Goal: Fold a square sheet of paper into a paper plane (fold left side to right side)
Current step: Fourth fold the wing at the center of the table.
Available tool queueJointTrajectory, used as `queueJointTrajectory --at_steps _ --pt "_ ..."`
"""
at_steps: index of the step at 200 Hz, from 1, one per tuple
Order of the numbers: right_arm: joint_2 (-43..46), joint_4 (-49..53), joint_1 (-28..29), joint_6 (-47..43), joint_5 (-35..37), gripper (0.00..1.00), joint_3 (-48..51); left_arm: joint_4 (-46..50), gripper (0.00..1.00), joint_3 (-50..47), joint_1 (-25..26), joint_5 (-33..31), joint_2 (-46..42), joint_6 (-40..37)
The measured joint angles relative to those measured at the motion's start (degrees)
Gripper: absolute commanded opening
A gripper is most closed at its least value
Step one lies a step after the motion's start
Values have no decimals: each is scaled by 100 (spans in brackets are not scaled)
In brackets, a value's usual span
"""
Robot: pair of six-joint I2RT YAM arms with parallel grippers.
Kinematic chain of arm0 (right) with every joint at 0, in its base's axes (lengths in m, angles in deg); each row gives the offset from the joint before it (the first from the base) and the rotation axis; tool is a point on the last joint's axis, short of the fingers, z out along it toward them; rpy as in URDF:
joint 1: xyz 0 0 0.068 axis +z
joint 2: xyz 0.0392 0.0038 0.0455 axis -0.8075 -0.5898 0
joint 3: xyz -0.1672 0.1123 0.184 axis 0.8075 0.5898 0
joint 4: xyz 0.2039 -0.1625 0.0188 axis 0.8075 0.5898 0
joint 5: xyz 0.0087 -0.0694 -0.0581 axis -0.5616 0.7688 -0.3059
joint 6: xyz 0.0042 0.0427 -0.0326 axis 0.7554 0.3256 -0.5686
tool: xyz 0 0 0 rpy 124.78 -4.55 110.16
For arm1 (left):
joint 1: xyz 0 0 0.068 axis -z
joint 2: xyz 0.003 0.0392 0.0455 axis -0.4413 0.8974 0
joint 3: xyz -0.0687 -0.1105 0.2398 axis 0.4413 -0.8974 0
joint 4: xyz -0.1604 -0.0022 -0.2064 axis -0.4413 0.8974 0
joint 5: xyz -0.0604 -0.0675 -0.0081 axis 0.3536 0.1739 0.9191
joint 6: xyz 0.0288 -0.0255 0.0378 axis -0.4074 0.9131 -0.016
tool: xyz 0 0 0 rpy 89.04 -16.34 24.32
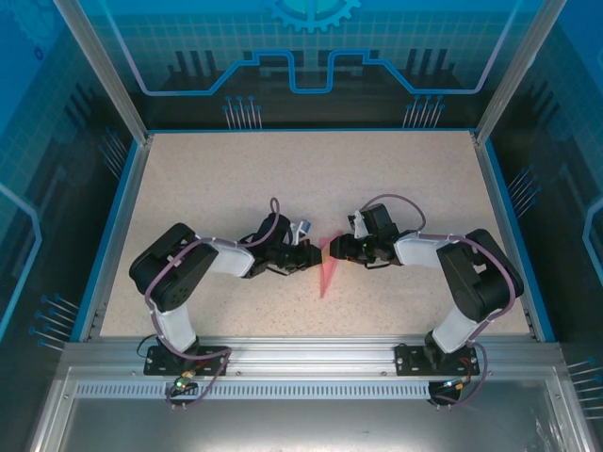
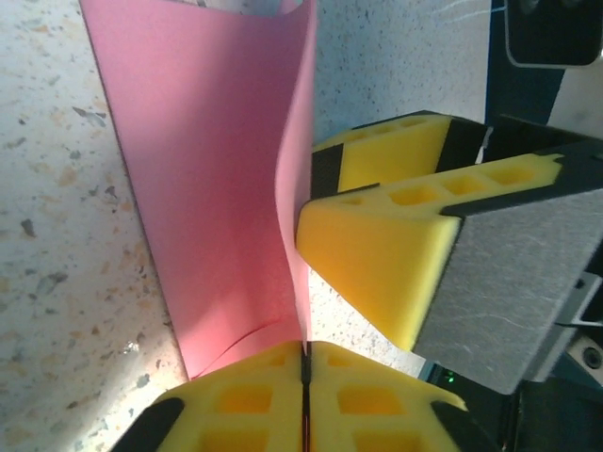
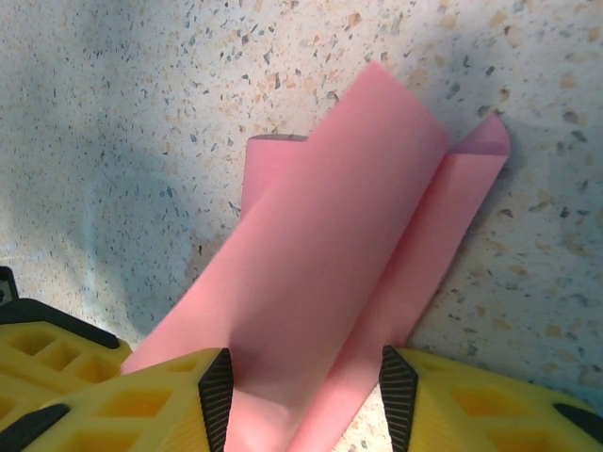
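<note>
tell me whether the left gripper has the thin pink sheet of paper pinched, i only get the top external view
Observer: Yes. In the left wrist view the left gripper has its yellow foam fingers pressed together on an edge of the thin pink sheet of paper.
Operator: and the right gripper, is it on the paper
Observer: In the right wrist view the right gripper has its fingers apart with the folded paper running between them; whether they squeeze it I cannot tell.
Operator: is the paper lying flat
Observer: No, the left wrist view shows it curving up off the speckled table.
</note>
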Motion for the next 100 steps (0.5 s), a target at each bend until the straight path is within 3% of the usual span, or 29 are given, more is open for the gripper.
queueJointTrajectory --at_steps 100 --pt "466 376 -81 -234 -7 56 7 365 2 361 -116 94 411 -212"
